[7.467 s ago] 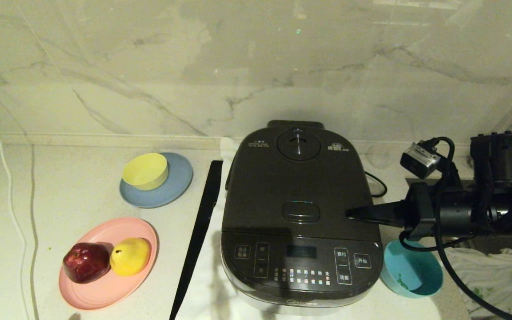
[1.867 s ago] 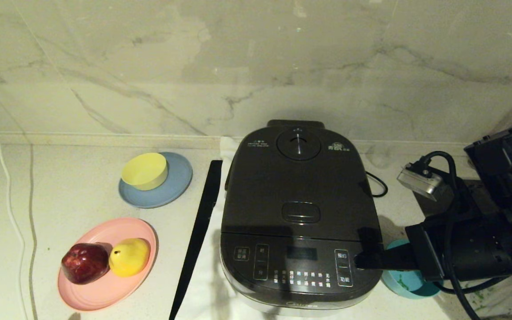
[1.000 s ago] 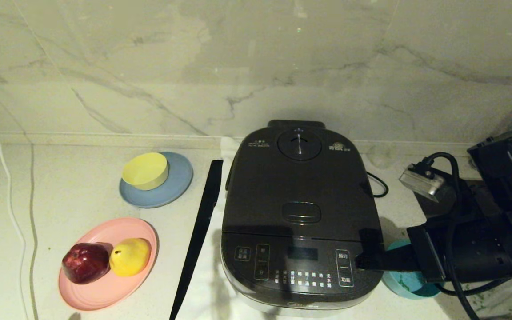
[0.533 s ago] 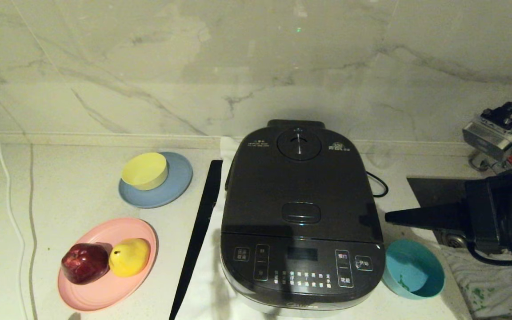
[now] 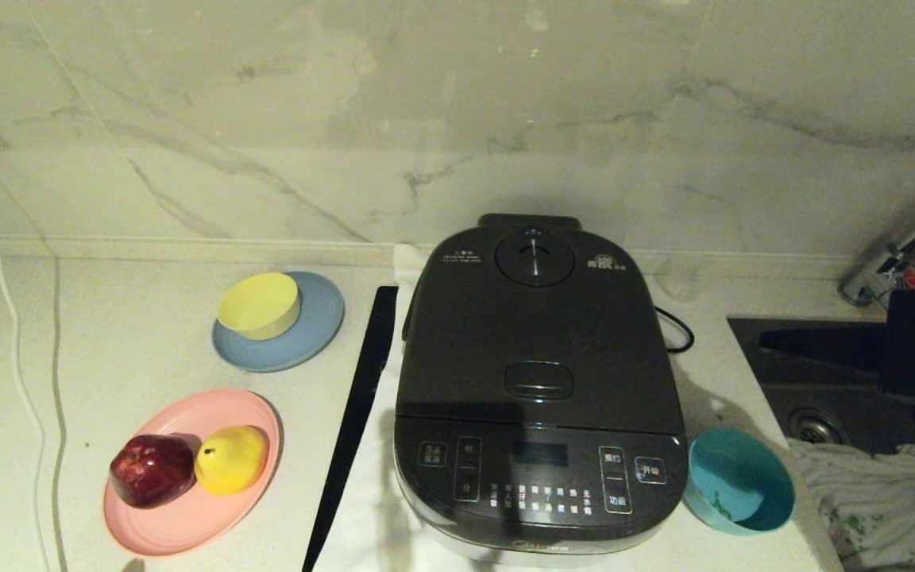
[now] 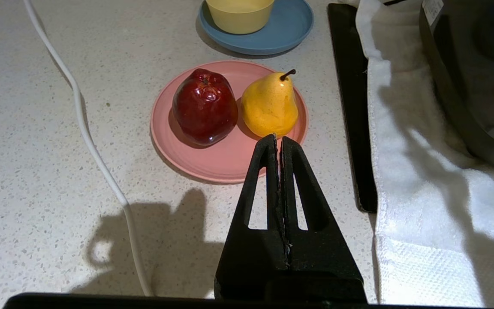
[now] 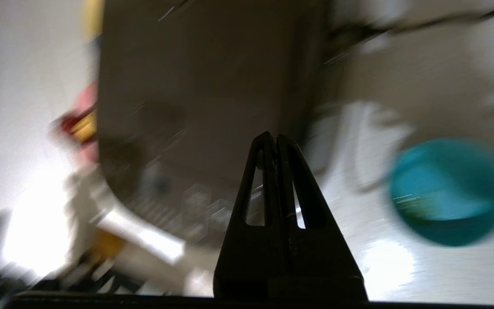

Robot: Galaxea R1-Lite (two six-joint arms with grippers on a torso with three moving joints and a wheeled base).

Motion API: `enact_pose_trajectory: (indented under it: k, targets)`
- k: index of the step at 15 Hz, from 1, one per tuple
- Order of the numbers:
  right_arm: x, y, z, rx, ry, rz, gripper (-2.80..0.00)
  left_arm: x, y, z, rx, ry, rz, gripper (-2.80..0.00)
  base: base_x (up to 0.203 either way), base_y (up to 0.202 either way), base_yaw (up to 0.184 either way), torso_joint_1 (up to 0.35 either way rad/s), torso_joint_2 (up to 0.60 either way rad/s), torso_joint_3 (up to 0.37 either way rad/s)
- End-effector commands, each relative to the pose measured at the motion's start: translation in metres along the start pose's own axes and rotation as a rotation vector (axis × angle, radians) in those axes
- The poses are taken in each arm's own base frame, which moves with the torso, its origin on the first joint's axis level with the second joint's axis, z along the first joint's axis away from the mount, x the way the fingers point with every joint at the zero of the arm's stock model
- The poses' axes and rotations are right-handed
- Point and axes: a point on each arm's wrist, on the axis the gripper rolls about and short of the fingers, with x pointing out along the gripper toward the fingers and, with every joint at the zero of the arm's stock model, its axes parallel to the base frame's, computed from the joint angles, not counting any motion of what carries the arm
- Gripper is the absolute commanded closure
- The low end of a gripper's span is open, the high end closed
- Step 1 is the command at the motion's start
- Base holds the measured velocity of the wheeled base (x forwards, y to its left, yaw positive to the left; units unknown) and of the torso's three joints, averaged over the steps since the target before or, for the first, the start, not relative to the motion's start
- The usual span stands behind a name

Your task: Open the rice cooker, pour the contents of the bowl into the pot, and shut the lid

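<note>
1. Back goes the right arm: a moment ago its closed fingers stretched over the counter beside the cooker, and now the right gripper (image 5: pixel 775 342) hangs over the sink (image 5: pixel 823 389) at the far right edge, its fingers pressed tight together, holding nothing.
2. Around the cooker: a yellow bowl (image 5: pixel 259 305) sits on a grey-blue plate (image 5: pixel 310 338), and nearer the front a pink plate (image 5: pixel 187 516) carries a red apple (image 5: pixel 152 469) touching a yellow pear (image 5: pixel 232 457).
3. A long black strip (image 5: pixel 358 413) lies along the cooker's left side, at the edge of the white towel (image 5: pixel 362 516) under the cooker.
4. All of it rests on a pale speckled countertop (image 5: pixel 108 357) against a marble-look wall (image 5: pixel 346 119); a white cable (image 5: pixel 5 302) trails down the left, and a stained cloth (image 5: pixel 878 485) lies in front of the sink.
5. Centre stage, the rice cooker (image 5: pixel 537 397) stands with the lid (image 5: pixel 533 342) down and shut.
6. The bowl (image 5: pixel 739 490), teal with green bits inside, sits just beside the cooker's front right corner, nearer the front than the right gripper and apart from it.
7. The left gripper (image 6: pixel 278 141) is clenched and empty above the counter near the pink plate.
</note>
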Motion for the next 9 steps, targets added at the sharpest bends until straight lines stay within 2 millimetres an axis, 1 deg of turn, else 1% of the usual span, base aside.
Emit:
enact_pose_trajectory:
  k: [1,2,4,6,9]
  targets:
    - [-0.014,-0.002,0.001,-0.031,-0.127,-0.147,0.00,0.000,0.000,-0.001,-0.001,0.001,0.000,0.00,0.000,0.000,0.000,0.000,0.00,0.000]
    - [-0.020,-0.004,0.002,-0.054,-0.189,-0.240,0.00,0.000,0.000,-0.001,0.000,0.002,0.000,0.00,0.000,0.000,0.000,0.000,0.00,0.000]
    - [-0.040,-0.010,0.000,-0.087,-0.292,-0.363,0.00,0.000,0.000,-0.001,-0.001,0.001,0.000,0.00,0.000,0.000,0.000,0.000,0.00,0.000]
    - [-0.060,-0.017,-0.007,-0.108,-0.345,-0.406,0.00,0.000,0.000,-0.001,-0.001,0.002,0.000,0.00,0.000,0.000,0.000,0.000,0.00,0.000]
    - [-0.088,-0.028,-0.021,-0.122,-0.392,-0.406,0.00,0.000,0.000,-0.001,0.000,0.001,0.000,0.00,0.000,0.000,0.000,0.000,0.00,0.000]
